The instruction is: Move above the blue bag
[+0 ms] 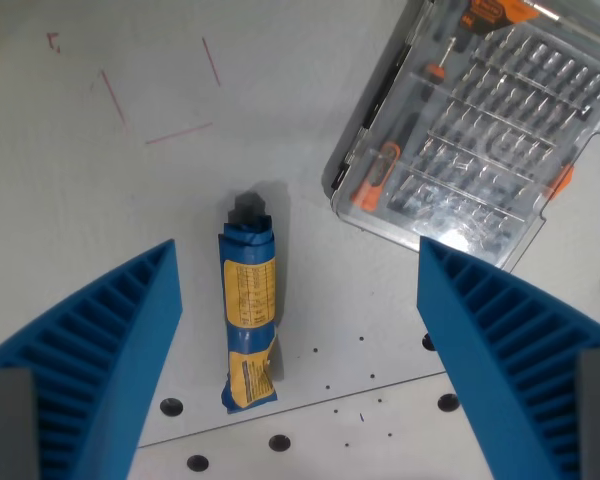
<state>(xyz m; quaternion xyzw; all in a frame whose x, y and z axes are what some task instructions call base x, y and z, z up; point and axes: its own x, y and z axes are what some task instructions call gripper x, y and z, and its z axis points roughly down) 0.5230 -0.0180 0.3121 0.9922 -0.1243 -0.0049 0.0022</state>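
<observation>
The claw [298,300] hangs over the table [70,200] with its two blue ribbed fingers [110,340] spread wide and nothing between them but open air. One finger fills the lower corner on the wrist view's left, the other the lower corner on the wrist view's right.

The blue bag [249,318] lies flat on the table in the gap between the fingers, nearer the finger on the wrist view's left and touching neither. It is rolled into a narrow tube that runs almost straight up and down the picture, with a yellow printed label [251,293] along its length and a second yellow patch near its lower end. A small dark grey cap [249,209] sits at its upper end.

Toward the upper corner on the wrist view's right, well apart from the bag, rests a clear plastic screwdriver bit case [475,120], shut, tilted, with rows of metal bits and orange parts visible through the lid.

Thin red pen lines [178,133] mark the table toward the upper left. Dark round holes [279,442] dot the table near the bottom edge.
</observation>
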